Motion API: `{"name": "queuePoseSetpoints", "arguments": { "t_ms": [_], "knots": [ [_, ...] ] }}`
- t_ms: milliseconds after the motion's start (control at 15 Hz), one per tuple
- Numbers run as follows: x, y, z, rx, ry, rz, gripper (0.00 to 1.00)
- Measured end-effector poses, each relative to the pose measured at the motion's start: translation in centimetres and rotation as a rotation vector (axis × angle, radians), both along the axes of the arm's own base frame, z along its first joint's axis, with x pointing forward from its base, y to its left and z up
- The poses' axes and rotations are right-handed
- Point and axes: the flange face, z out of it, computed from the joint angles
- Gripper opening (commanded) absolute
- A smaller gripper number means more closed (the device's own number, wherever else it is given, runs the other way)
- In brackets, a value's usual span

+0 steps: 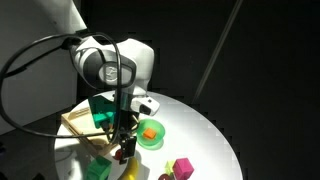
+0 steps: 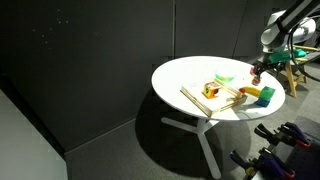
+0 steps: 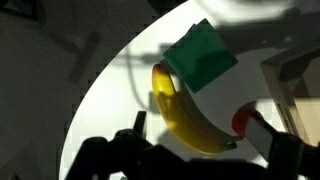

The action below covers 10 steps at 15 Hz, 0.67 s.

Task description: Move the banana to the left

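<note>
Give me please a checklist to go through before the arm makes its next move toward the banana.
1. Is the end effector open: ok.
2. Is the small yellow curved toy banana in the wrist view, near the fingers: ok.
3. Is the banana free, not yet gripped: ok.
4. Is the green cube apart from the banana's end: cannot tell; they overlap in the wrist view.
5. Is the small red-orange ball clear of the fingers: cannot tell; it lies close beside the banana.

Green cube abuts the banana; bare table flanks its outer curve
</note>
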Motion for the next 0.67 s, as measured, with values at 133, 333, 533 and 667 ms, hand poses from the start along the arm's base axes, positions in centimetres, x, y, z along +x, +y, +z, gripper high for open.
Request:
{"name": "queuePoseSetpoints", "arguments": {
  "t_ms": [133,333,533,667],
  "knots": [
    [0.01,0.01,0.00,0.000,0.000,0.000,1.00],
    [0.01,0.02,-0.03,0.000,0.001,0.000,1.00],
    [-0.03,-0.24,-0.18,0.010,-0.006,-0.021,1.00],
    [0.03,-0.65,-0.35,0.025,-0.016,-0.042,1.00]
  ]
}}
